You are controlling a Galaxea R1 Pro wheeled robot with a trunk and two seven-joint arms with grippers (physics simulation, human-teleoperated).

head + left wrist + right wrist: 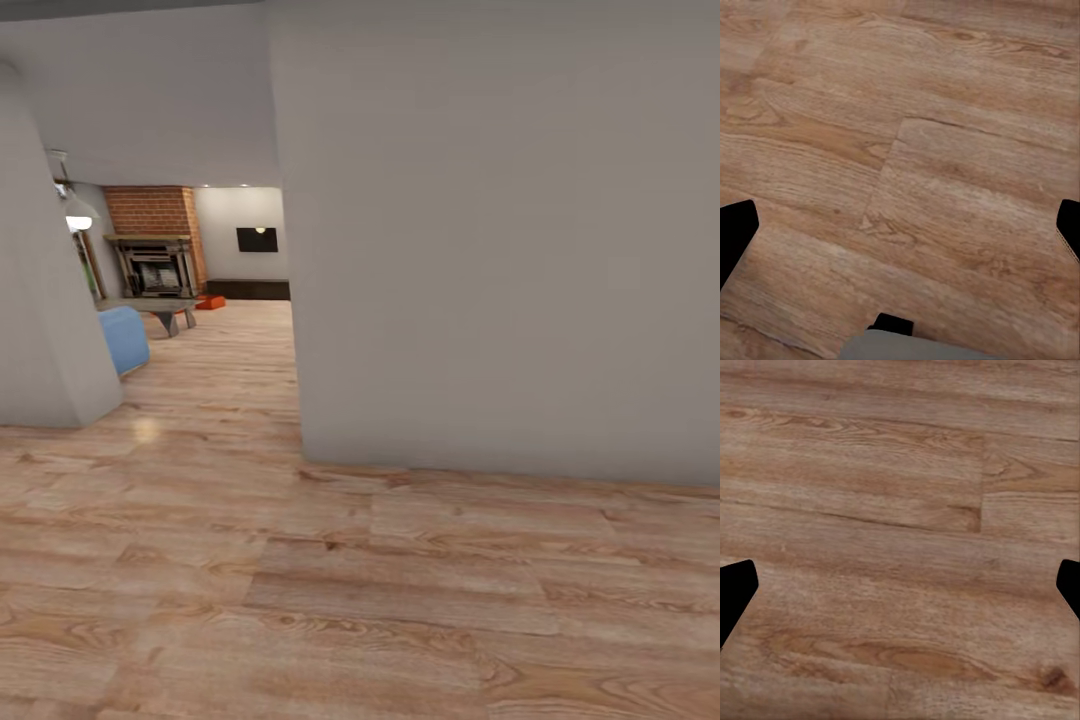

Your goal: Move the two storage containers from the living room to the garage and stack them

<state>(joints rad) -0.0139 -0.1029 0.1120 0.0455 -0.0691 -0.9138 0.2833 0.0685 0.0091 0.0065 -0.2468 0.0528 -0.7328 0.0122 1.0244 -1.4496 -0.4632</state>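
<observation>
Both sets of jaws stand wide apart with nothing between them. On the left gripper [900,225] I see only the dark fingertips [735,232] at the 2 side edges of the wrist view, bare wood-plank floor [907,150] between them. Same on the right gripper [900,585]: tips apart, planks below, empty.

Head view: I'm in a passage. A big pale grey wall [500,250] blocks the right side, a curved wall [40,300] sits on the left, and the opening between them leads into the living room. At the far end there's the brick fireplace [155,240], a low coffee table [160,310] and a blue sofa corner [125,340]. 1 orange-red storage container [210,301] sits on the floor just beside the fireplace hearth, near the table's far end, well apart from me. I can't tell where container 2 is; it may be hidden behind the table.

Step, as I judge it: drive to the containers, nothing picked yet. To do it well I'd steer left of the grey wall's corner, keep the base mid-gap so neither arm clips a wall, pass between sofa and wall, then square up to the container's long side before lowering the arms. Jaws can stay apart.
</observation>
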